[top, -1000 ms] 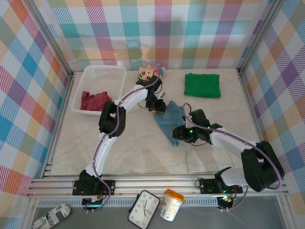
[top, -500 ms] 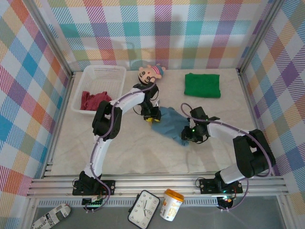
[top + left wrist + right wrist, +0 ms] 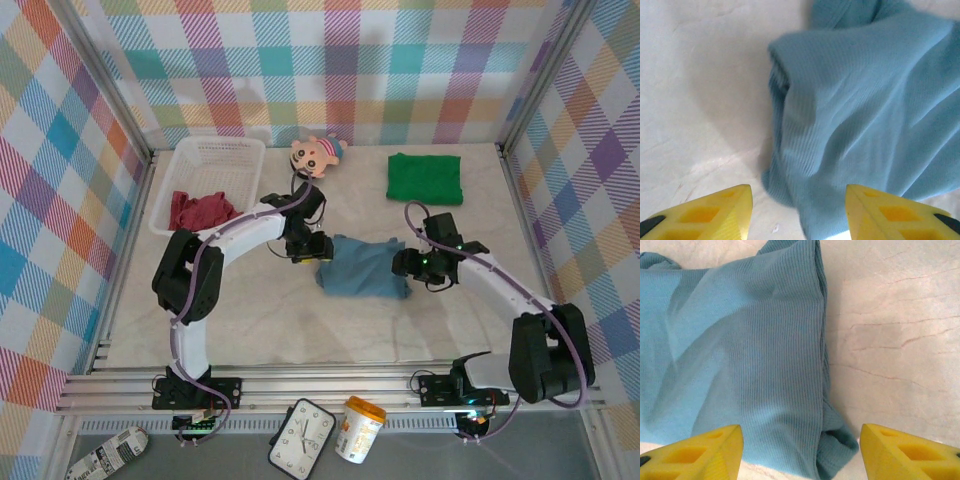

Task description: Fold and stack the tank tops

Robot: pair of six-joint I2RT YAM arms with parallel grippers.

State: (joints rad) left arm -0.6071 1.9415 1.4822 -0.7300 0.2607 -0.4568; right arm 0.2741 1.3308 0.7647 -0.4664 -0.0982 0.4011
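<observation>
Mid-frame on the bench (image 3: pixel 250 320): the blue-grey tank top (image 3: pixel 362 268), a rough rectangle with thick edges, probably doubled over. The left gripper (image 3: pixel 308 247) sits at its upper-left corner and the right gripper (image 3: pixel 410 265) at its right edge. Both wrist views show the fingers (image 3: pixel 715 210) spread, gripping nothing, with cloth flat beneath. Judgement: one arm at each end, so the next fold can lift evenly. Upper right: the green tank top (image 3: pixel 425 178), folded, likely the stack base. Upper left: the dark red tank top (image 3: pixel 195 210), bunched in the white mesh basket (image 3: pixel 215 150), not yet folded.
</observation>
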